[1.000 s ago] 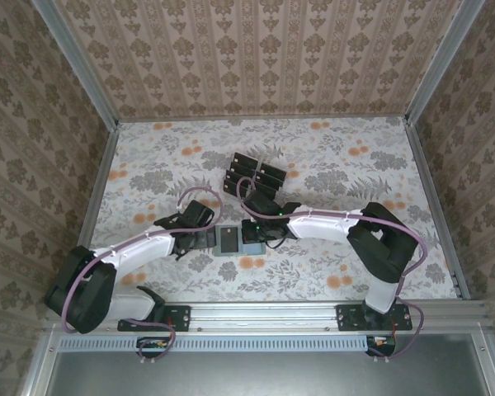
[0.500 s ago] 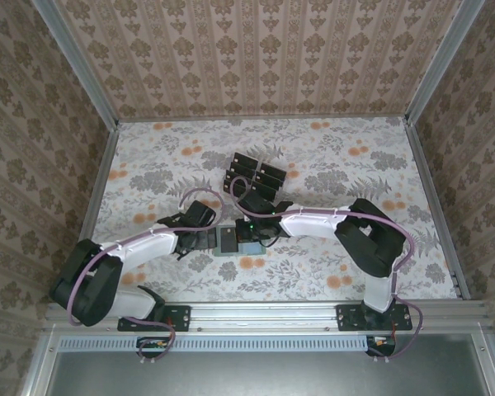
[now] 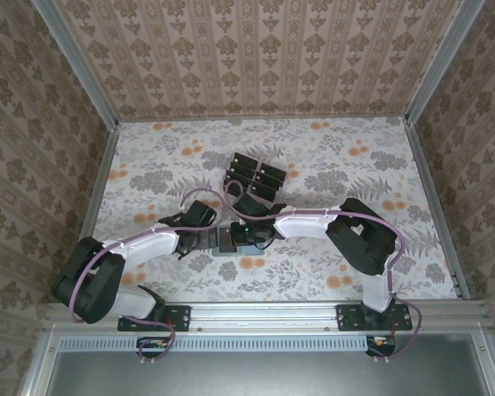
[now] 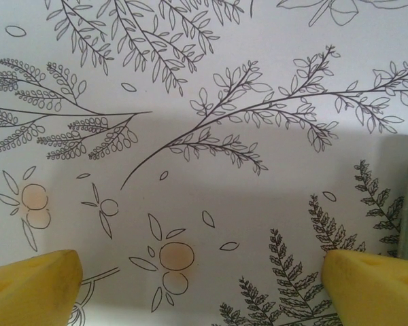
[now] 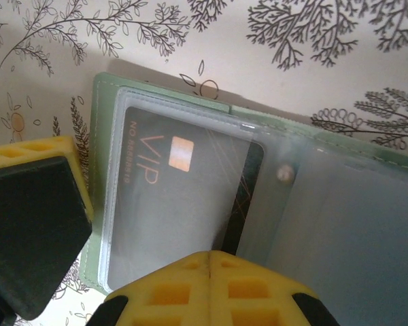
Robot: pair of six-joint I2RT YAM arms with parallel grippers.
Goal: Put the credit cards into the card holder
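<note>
Found right tool closed, left tool apart; judged thin, slick credit card best pinched by its edges.

Overhead, close wrists; shared card holder

White arms carry black joints, mauve cables, yellow fingers.

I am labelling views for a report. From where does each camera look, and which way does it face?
Top external: above, behind the bases, looking down at the table; both arms.
Left wrist: looks down at the table; left gripper open.
Right wrist: looks down at the card holder, credit card inside; right gripper shut.
Shared: top and right wrist see the card holder.
</note>
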